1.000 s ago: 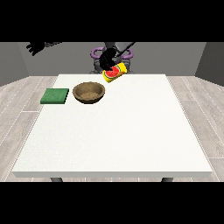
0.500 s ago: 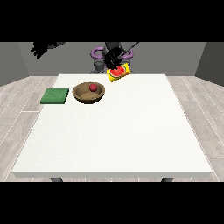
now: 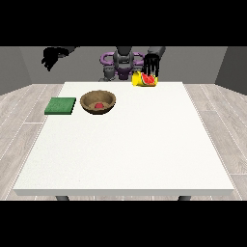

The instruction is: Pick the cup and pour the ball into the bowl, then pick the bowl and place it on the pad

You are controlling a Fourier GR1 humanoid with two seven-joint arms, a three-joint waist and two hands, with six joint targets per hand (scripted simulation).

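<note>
The robot hand (image 3: 152, 64) at the view's right hangs fingers-apart just above the released cup (image 3: 144, 79); the ball (image 3: 99, 104) sits in the bowl (image 3: 98, 102).

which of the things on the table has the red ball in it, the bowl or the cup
The brown bowl, beside the green pad. The red ball sits inside it; the yellow cup is under the hand at the view's right.

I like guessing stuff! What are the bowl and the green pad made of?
The bowl looks like wood: brown, dull, with darker rings inside around the red ball. The pad looks like soft foam or rubber: flat, plain green, no shine. That one I can't tell for sure.
</note>
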